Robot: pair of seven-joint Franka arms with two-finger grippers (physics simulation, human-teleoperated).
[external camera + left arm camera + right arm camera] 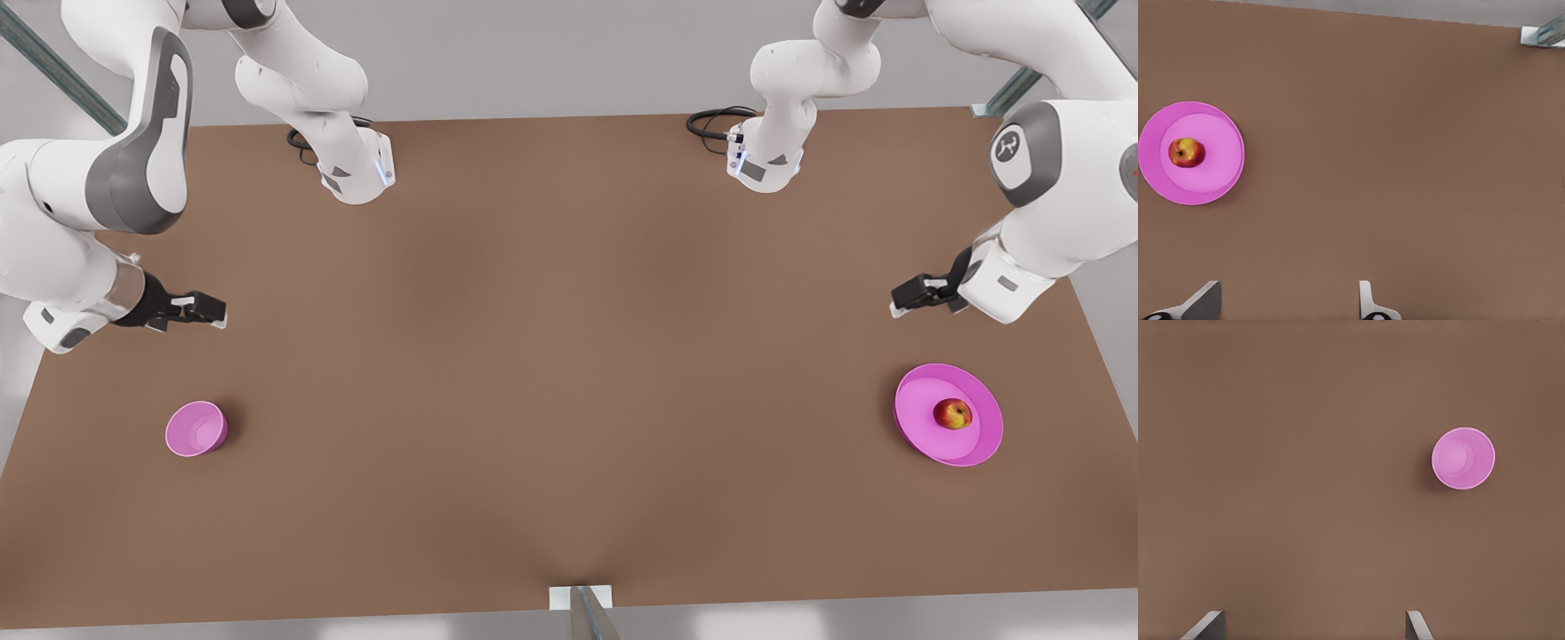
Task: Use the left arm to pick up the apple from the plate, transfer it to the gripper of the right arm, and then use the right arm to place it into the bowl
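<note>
Nearest the front camera, a grey bracket [582,600] sits at the table's [551,356] near edge, at 6 o'clock in the front view. I read the brown table as the largest element; both arm bases are bolted along its far side, near 11 and 1 o'clock, so that each arm reaches one half.

I identify the left arm [1049,187] at 3 o'clock in the front view, since its wrist camera looks down on the plate. Its left gripper [900,298] hangs above the table, apart from the plate, fingers [1201,303] spread wide with nothing between them; I judge this a ready pose before the descent.

The right arm [80,204] waits at 9 o'clock, its right gripper [218,313] likewise spread and empty, above and apart from the bowl.

The plate [978,449], a wide magenta dish with a low rim, lies at 4 o'clock. The bowl [196,428], smaller and deeper, lies at 8 o'clock, well apart, which I judge is why a hand-over is needed.

The apple [952,413] rests on the plate, slightly off centre: small, round, red with yellow-orange patches, stem dimple facing up.
</note>
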